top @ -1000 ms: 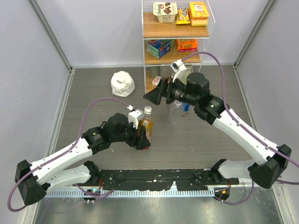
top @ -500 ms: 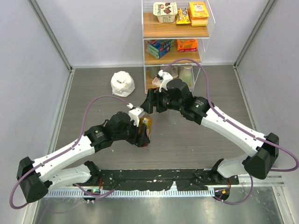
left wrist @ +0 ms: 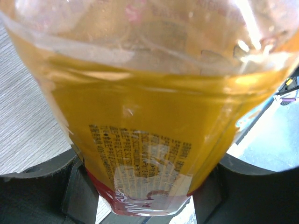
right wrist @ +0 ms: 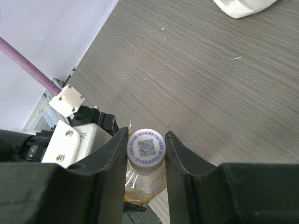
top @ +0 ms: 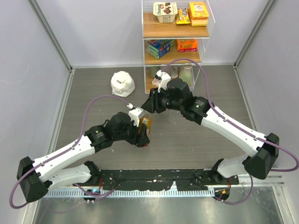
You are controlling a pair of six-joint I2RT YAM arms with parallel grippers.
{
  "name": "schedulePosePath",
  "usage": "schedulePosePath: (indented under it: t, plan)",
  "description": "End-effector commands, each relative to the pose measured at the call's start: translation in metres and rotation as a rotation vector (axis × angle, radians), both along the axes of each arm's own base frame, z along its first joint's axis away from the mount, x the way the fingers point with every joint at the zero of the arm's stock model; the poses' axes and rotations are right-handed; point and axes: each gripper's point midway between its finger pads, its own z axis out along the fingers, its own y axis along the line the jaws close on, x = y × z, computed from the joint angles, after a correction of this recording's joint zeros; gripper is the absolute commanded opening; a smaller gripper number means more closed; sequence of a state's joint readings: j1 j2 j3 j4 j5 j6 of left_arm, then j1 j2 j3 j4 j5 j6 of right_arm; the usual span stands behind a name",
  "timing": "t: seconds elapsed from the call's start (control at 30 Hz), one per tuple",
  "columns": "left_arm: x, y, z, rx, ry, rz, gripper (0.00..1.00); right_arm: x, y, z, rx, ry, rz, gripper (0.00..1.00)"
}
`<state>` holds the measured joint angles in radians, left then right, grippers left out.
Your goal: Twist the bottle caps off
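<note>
An amber bottle (top: 145,127) with a red-and-gold label is held in the air over the table's middle. My left gripper (top: 143,136) is shut on its lower body. In the left wrist view the bottle (left wrist: 149,107) fills the frame, and dark fingers (left wrist: 42,191) press both of its sides. The bottle's white cap (right wrist: 146,148), printed with a QR code, sits between the fingers (right wrist: 110,163) of my right gripper (right wrist: 146,150), which is shut on it from above. In the top view my right gripper (top: 150,107) hides that cap. A clear bottle (top: 173,117) shows partly under the right arm.
A big white lumpy bag (top: 122,83) lies at the back left, also seen as the bag (right wrist: 243,7) in the right wrist view. A wire shelf rack (top: 175,32) with snack boxes stands at the back. Grey walls close in both sides.
My right arm moved down to the amber bottle's top, and its jaws closed on the white cap. The left arm kept still with the bottle.
</note>
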<state>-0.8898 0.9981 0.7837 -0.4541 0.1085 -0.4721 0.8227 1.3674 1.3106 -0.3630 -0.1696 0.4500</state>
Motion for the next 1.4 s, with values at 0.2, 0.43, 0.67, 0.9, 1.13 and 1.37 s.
schedulePosePath:
  t: [0.2, 0.43, 0.67, 0.9, 1.13, 1.37]
  plan:
    - [-0.012, -0.018, 0.032, -0.138, -0.029, -0.105, 0.0, -0.016, 0.004, 0.06, 0.186, -0.16, 0.201, 0.02]
    - [-0.035, -0.031, 0.049, -0.252, -0.011, -0.249, 0.0, -0.028, -0.021, 0.102, 0.49, -0.196, 0.333, 0.01]
    - [-0.048, -0.038, 0.058, -0.299, -0.005, -0.339, 0.0, -0.008, -0.023, 0.091, 0.459, -0.167, 0.276, 0.02]
    - [-0.045, -0.026, 0.059, -0.296, -0.055, -0.289, 0.0, 0.046, -0.034, 0.03, 0.235, 0.002, -0.024, 0.02]
    - [-0.024, -0.002, 0.065, -0.248, -0.155, -0.122, 0.0, 0.059, -0.027, -0.045, 0.014, 0.185, -0.048, 0.05]
    - [0.008, 0.031, 0.055, -0.121, -0.211, 0.118, 0.0, 0.056, -0.032, -0.113, -0.204, 0.308, -0.058, 0.1]
